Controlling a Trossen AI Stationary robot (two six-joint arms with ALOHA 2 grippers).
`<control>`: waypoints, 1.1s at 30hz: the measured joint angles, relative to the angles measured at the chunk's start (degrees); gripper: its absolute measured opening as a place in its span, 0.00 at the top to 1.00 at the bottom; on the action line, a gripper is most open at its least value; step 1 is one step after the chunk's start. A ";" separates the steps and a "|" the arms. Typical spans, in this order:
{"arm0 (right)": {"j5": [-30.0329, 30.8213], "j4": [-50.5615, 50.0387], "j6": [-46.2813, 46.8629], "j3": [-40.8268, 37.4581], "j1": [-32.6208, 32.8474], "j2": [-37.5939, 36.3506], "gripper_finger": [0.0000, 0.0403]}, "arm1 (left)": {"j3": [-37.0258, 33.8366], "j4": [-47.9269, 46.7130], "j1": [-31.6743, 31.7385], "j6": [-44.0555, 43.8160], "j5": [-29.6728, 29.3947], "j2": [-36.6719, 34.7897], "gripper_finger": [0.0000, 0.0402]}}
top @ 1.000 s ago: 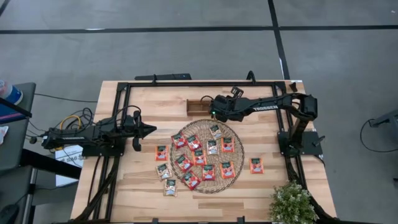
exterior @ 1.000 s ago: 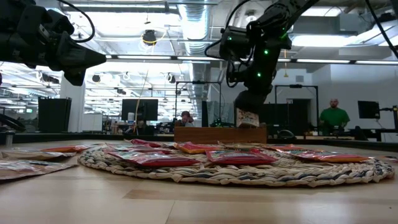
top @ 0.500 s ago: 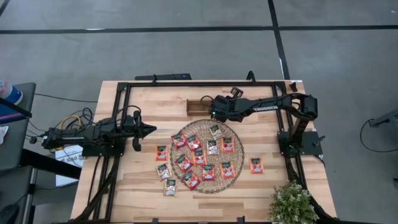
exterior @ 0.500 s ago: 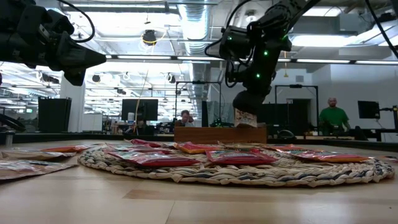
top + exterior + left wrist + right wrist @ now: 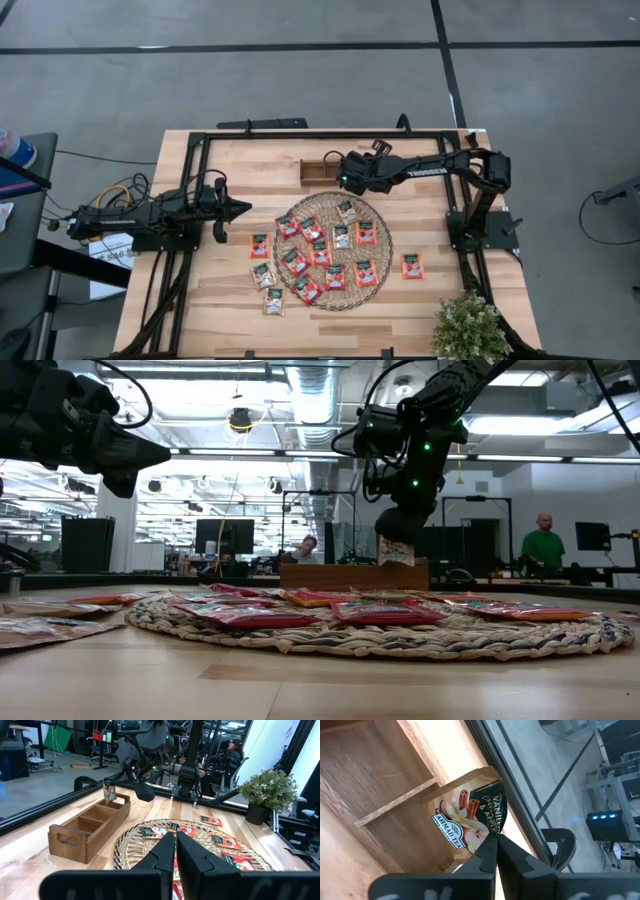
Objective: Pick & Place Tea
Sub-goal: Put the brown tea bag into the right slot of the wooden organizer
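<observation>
My right gripper (image 5: pixel 341 180) is shut on one tea sachet (image 5: pixel 470 815), pale with a dark label. It holds the sachet over the right end compartment of the brown wooden tray (image 5: pixel 316 172), which stands beyond the round woven mat (image 5: pixel 332 250). Several red-orange and pale sachets (image 5: pixel 322 252) lie flat on the mat. Others lie on the bare table beside it (image 5: pixel 412 266). My left gripper (image 5: pixel 245 209) waits shut, pointing level, left of the mat. My right gripper pinches the sachet by one edge (image 5: pixel 489 831) between its two fingers, slanting down from the table's right. The sachet (image 5: pixel 397 552) hangs upright below the fingers. Its lower end is level with the tray's rim (image 5: pixel 350 568); whether it touches the tray I cannot tell.
A potted plant (image 5: pixel 468 325) stands at the table's near right corner. A black frame (image 5: pixel 300 135) runs round the table's edges. The tray's other compartments (image 5: pixel 82 825) show no sachets. People sit and stand in the room behind.
</observation>
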 joint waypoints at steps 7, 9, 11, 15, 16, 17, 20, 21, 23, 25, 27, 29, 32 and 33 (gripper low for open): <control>-1.50 0.04 -0.03 0.00 -0.88 0.00 0.95 | 0.00 0.00 0.01 -0.33 0.00 0.02 0.98; -1.52 0.04 0.00 0.00 -1.27 0.00 0.91 | 0.01 0.00 0.02 -0.33 0.00 0.02 0.98; -1.54 0.04 -0.02 0.00 -1.61 0.00 0.86 | 0.00 0.00 0.01 -0.33 0.00 0.00 0.98; -1.62 0.02 -0.48 0.00 -1.88 0.00 0.80 | -0.01 0.00 0.02 -0.33 -0.01 0.01 0.98; -1.62 0.02 -0.46 0.00 -1.88 0.00 0.78 | 0.00 0.00 0.01 -0.32 0.00 0.00 0.98; -1.60 0.02 -0.47 0.00 -1.88 0.00 0.78 | -0.01 0.00 0.02 -0.31 0.00 0.00 0.98; -1.37 -0.09 -0.53 0.00 -1.84 0.00 0.76 | 0.01 0.00 0.00 -0.31 -0.02 0.00 0.98; -1.07 -0.35 -0.60 0.00 -1.74 0.00 0.76 | 0.01 0.00 0.00 -0.31 0.00 0.00 0.98; -0.81 -1.52 -1.42 0.12 -1.54 0.00 0.76 | 0.00 0.00 0.00 -0.28 0.00 0.00 0.98; -0.56 -4.00 -2.71 1.00 -1.06 0.00 0.76 | -0.01 0.00 0.02 -0.28 0.00 0.02 0.98; 0.08 -6.24 -4.39 2.52 -0.04 0.00 0.76 | 0.00 0.01 0.01 -0.27 0.00 0.00 0.98; 0.52 -8.84 -6.14 4.20 1.70 -0.31 0.76 | 0.01 0.00 0.01 -0.26 0.00 0.02 0.98; -0.96 -10.19 -9.77 6.03 5.08 -2.66 0.76 | 0.00 0.01 0.02 -0.24 0.00 0.01 0.98; -2.63 -10.33 -11.01 6.03 6.25 -3.90 0.76 | -0.01 0.00 0.02 -0.24 0.00 0.00 0.98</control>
